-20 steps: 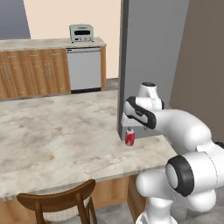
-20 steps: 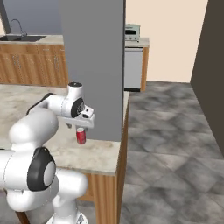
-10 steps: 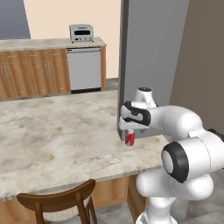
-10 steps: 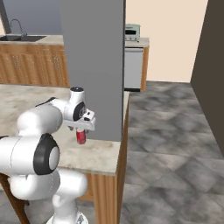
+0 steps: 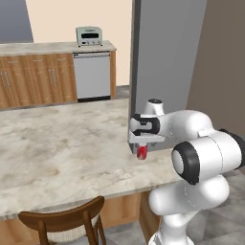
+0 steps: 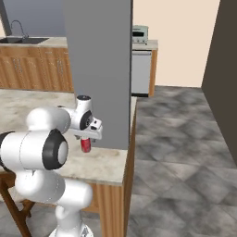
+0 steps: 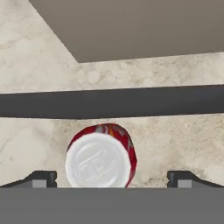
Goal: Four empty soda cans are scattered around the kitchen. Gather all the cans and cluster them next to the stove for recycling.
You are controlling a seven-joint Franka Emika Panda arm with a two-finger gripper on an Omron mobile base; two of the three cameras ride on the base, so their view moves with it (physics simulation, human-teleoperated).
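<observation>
The tool [image 7: 112, 177] hangs directly over the soda can [image 7: 101, 156], released — one fingertip [image 7: 39, 178] at 9 o'clock of the can, the other at 3 o'clock, neither touching it. The can stands upright on the marble tabletop [image 5: 62, 148], just beside the grey pillar [image 5: 162, 62] and near the tabletop's right edge. Bare marble lies open toward 9 o'clock — a wooden chair [image 5: 72, 222] stands at the near edge.

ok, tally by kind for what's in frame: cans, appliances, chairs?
Soda can: 1, standing on the marble island counter, under the open hand
Toaster oven: 1
Dishwasher: 1
Wooden chair: 1
Sink faucet: 1
Total: 5
</observation>
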